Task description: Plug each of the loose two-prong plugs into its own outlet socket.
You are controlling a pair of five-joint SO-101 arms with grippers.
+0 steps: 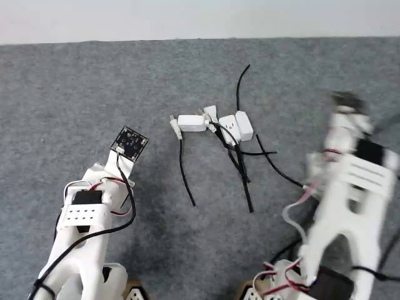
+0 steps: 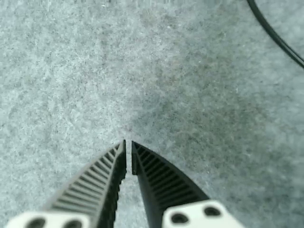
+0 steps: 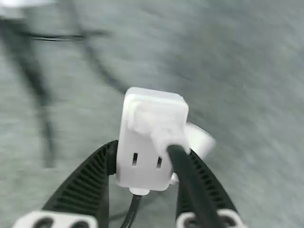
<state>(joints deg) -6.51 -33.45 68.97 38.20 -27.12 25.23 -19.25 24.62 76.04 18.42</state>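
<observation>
In the right wrist view my right gripper (image 3: 149, 154) is shut on a white outlet socket (image 3: 152, 137), held above the grey carpet. A white plug with a black cord (image 3: 187, 183) sits on the block beside two free slots. A cluster of white sockets and plugs (image 1: 215, 125) with black cords lies mid-table in the high view. The right arm (image 1: 347, 181) stands to the right of it. My left gripper (image 2: 128, 145) is shut with nothing in it, close over bare carpet. The left arm (image 1: 94, 206) stands at the near left, short of the cluster.
Grey carpet (image 1: 75, 94) covers the whole table. Black cords (image 1: 240, 169) trail from the cluster toward the front. One black cord (image 2: 278, 38) crosses a corner of the left wrist view. A pale wall (image 1: 187, 19) runs along the far edge.
</observation>
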